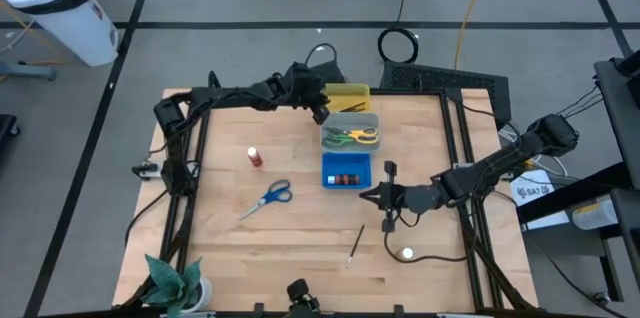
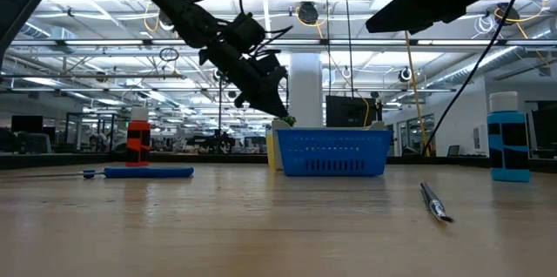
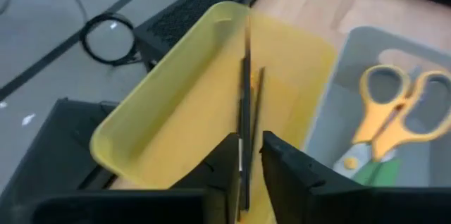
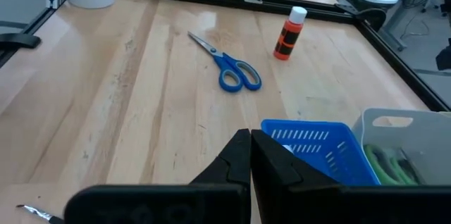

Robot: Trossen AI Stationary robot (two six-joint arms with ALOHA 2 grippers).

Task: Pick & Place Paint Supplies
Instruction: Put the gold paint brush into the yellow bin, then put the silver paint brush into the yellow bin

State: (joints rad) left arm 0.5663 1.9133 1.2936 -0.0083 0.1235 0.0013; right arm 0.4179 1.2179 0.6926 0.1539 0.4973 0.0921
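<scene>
Nearest the front edge of the tabletop [image 1: 300, 258], well to the right of the green plant [image 1: 172, 283], lie a thin dark brush [image 1: 354, 246] and a whitish paint bottle [image 1: 407, 253]. Just beyond them the right gripper [image 1: 366, 196] hovers over the wood with its jaws clenched on nothing, pointing toward the blue tray [image 1: 346, 170], which holds at least one small bottle, apparently the brown one [image 1: 344, 179]. Left of that tray the blue-handled scissors [image 1: 267, 198] rest flat, and a little farther back the red paint bottle [image 1: 255, 158] stands upright, well apart from both grippers. Behind the blue tray sits the grey tray [image 1: 351, 120], holding the yellow-handled scissors [image 3: 394, 108] and the green-handled scissors [image 1: 335, 135] side by side. At the far edge the left gripper [image 3: 246, 160] hangs tilted over the yellow tray [image 3: 176, 104], its jaws parted only a sliver around a slim dark brush [image 3: 246, 104] that stands between them and reaches down into the tray; whether they actually grip it is hard to tell. A second brush [image 3: 258, 104] lies just beside it in the same tray.
</scene>
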